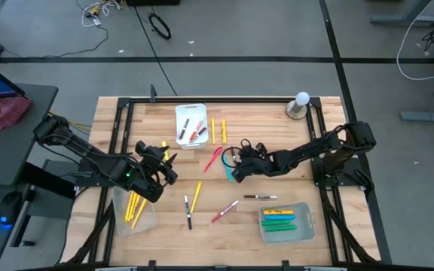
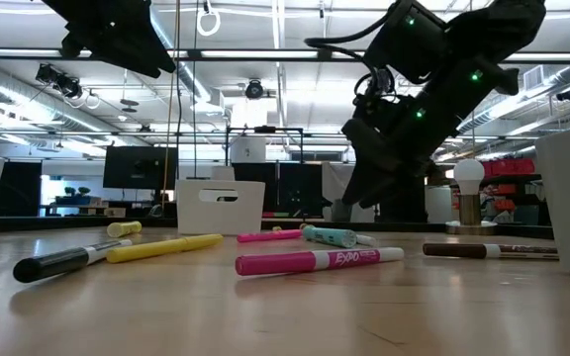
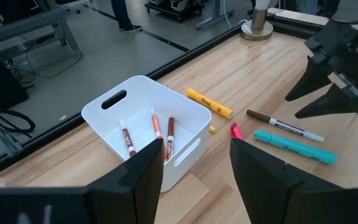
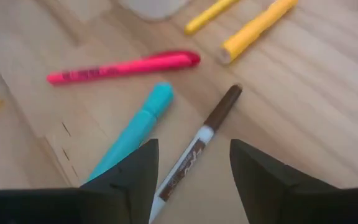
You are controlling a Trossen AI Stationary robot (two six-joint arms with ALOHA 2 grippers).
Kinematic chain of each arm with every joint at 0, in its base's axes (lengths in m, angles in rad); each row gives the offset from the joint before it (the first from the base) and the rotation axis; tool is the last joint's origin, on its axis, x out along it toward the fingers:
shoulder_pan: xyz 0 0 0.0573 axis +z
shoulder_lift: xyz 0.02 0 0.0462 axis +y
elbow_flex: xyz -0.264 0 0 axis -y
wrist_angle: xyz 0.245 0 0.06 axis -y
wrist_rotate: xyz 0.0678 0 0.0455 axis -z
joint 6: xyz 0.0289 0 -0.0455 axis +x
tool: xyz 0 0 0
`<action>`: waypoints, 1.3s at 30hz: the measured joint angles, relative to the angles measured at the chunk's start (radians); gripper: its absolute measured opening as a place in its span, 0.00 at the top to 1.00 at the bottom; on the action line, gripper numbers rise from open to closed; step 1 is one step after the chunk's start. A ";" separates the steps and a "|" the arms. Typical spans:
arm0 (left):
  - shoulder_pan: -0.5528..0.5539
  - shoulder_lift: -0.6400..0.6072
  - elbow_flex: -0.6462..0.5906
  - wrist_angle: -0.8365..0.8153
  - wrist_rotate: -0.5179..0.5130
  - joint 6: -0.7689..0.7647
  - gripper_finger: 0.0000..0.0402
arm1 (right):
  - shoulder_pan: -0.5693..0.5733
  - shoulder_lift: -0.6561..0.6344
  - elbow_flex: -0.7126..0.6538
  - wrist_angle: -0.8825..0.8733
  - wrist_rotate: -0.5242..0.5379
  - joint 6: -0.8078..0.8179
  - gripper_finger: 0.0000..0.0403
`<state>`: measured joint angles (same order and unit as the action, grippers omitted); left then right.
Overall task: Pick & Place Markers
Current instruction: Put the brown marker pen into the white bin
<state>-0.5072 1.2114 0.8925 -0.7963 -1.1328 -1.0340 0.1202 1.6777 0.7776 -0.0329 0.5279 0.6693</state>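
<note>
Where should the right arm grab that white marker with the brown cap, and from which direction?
Probably from above, at mid-barrel. The brown-capped marker lies flat, close beside the teal marker, directly below the open right tool. Fingers should straddle its width, one going into the narrow gap on the teal side.

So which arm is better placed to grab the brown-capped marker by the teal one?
The right. Its tool hangs open directly over the brown-capped marker beside the teal marker, while the left tool sits off by the white bin.
</note>
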 joint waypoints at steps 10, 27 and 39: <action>0.000 0.000 0.000 0.000 0.000 0.000 0.52 | 0.000 0.126 0.000 0.021 -0.023 0.000 0.56; 0.000 0.121 0.000 0.039 -0.015 0.006 0.52 | 0.019 0.040 -0.011 -0.265 0.071 0.027 0.92; 0.058 0.276 0.001 0.466 0.099 0.474 0.52 | 0.181 -0.229 -0.003 0.111 0.133 -0.325 0.95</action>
<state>-0.4494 1.4876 0.8931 -0.3299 -1.0333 -0.5599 0.3011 1.4489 0.7750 0.0780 0.6605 0.3446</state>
